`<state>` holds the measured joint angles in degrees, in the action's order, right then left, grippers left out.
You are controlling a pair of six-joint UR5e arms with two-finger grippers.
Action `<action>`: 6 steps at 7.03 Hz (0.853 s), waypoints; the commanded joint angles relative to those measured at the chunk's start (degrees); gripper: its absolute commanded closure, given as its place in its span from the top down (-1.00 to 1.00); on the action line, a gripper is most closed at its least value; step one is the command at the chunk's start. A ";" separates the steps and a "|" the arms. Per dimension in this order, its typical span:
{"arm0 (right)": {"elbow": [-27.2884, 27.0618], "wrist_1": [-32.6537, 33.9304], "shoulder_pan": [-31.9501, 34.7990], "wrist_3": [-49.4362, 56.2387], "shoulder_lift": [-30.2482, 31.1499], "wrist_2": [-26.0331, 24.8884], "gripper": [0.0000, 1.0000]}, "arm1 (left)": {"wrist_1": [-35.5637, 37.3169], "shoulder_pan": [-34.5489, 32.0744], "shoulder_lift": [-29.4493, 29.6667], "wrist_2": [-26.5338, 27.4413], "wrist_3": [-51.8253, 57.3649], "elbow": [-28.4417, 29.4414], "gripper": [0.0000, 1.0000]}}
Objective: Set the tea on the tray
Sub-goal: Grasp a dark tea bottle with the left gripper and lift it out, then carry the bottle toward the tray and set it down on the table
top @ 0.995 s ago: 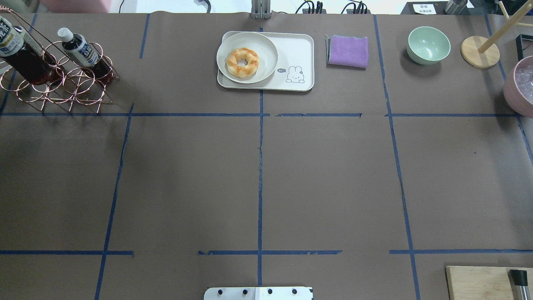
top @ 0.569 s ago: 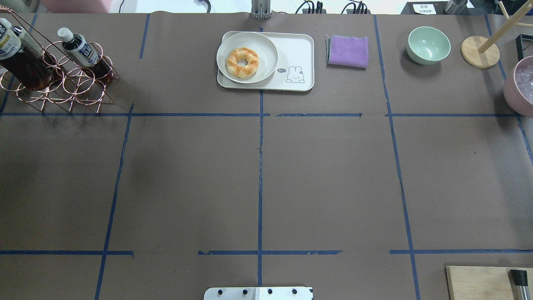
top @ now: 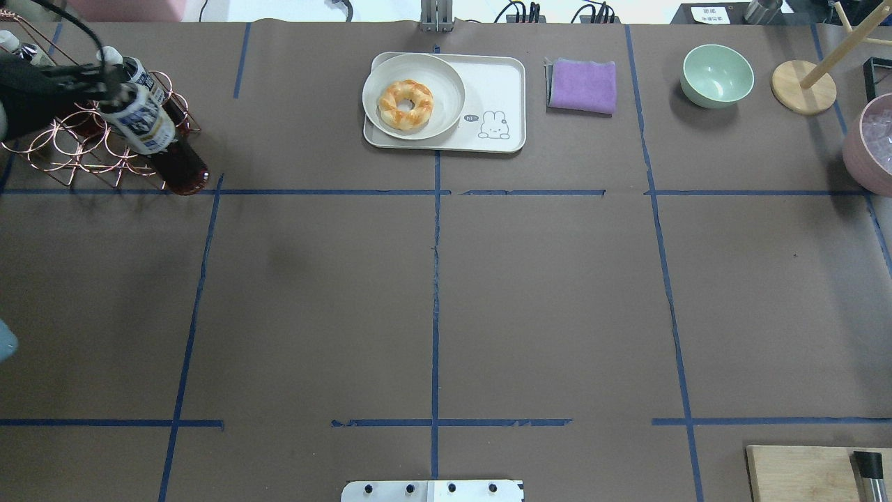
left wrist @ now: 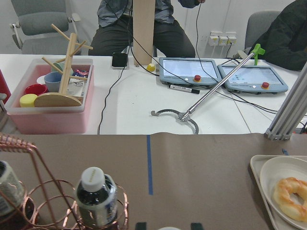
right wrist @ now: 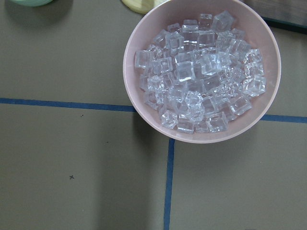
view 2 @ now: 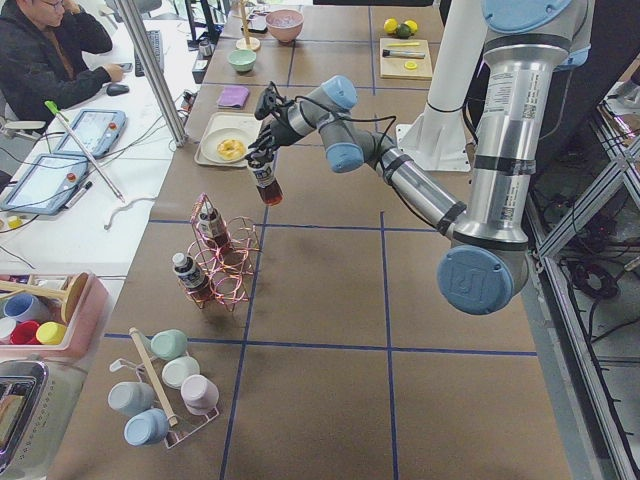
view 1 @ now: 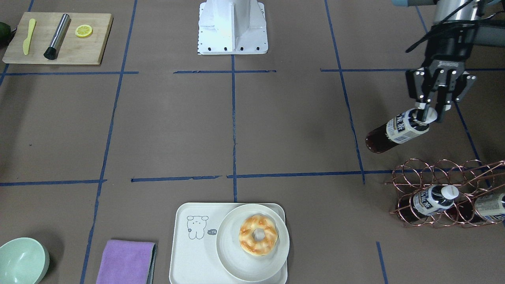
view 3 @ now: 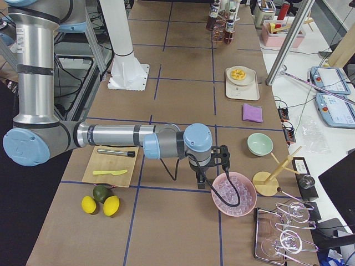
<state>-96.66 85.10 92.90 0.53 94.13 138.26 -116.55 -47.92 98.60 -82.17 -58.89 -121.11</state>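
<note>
Left claw (view 1: 428,112) is clamped on the cap end of the tea (view 1: 396,132) in the front-facing view. The bottle hangs tilted in the air, out of the wire rack (view 1: 446,167), which holds two other bottles (view 1: 432,199). The tray (view 1: 189,256) is well apart from it; a round plate (view 1: 252,270) with a doughnut (view 1: 258,235) fills the tray half nearer the rack, and the bear-drawing half is bare. Overhead view: same grip, the tea overlaps the rack's corner, and the tray sits far off at mid-table. Exterior left view: the near arm is stretched out, with the bottle between rack and tray. Exterior right view: the right claw (view 3: 200,172) hovers over the ice bowl (view 3: 233,194); it is spread wide open. Left wrist view: dark fingertips (left wrist: 140,225) show at the bottom edge, with the tray rim at far right. Right wrist view: ice bowl, with edges of the green bowl and a wooden base at the top. Judged progress: the pick looks done, while the carry across and the set-down remain, probably onto the bare half.
</note>
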 commanded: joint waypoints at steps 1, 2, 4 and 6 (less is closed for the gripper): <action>0.15 0.07 0.00 0.09 0.00 -0.01 1.00 | 14.26 13.50 11.83 11.29 -5.78 0.26 -1.00; 0.15 0.07 0.00 0.09 0.00 -0.01 1.00 | 17.55 16.86 16.93 12.90 -7.19 1.39 -1.00; -0.11 0.07 0.00 -0.09 0.00 0.17 1.00 | 18.11 22.94 25.45 17.63 -10.19 8.91 -1.00; -0.02 0.07 0.00 0.00 0.00 0.17 1.00 | 17.85 24.10 30.76 18.10 -13.43 15.44 -1.00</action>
<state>-96.72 85.17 92.90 0.50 94.13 138.42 -98.67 -24.79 125.92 -64.63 -70.33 -109.55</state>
